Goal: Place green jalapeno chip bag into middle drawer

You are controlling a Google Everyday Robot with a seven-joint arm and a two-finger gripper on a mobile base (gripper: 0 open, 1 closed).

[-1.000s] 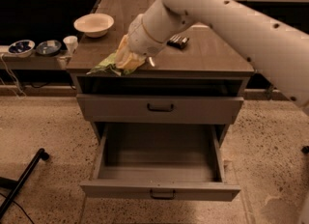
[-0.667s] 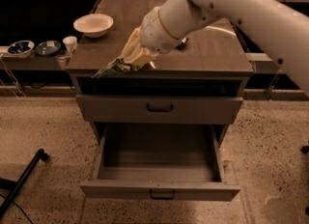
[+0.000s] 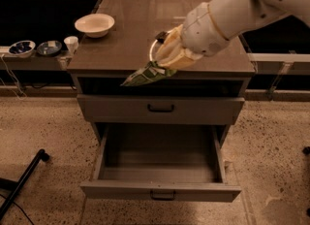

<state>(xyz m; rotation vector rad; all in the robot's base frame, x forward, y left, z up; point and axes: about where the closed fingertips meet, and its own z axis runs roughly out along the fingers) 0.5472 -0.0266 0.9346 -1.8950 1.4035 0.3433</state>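
Observation:
My gripper is shut on the green jalapeno chip bag. It holds the bag in the air at the front edge of the cabinet top, above the open middle drawer. The bag hangs out to the left of the fingers, tilted down. The middle drawer is pulled out and shows nothing inside. The drawer front above it is closed.
A cream bowl sits on the brown cabinet top at the back left. A small dark packet lies behind my gripper. Two blue bowls and a white cup stand on a low shelf at left. A black leg lies on the floor.
My arm has carried the bag rightward and forward, from the left part of the cabinet top to its front edge over the open drawer.

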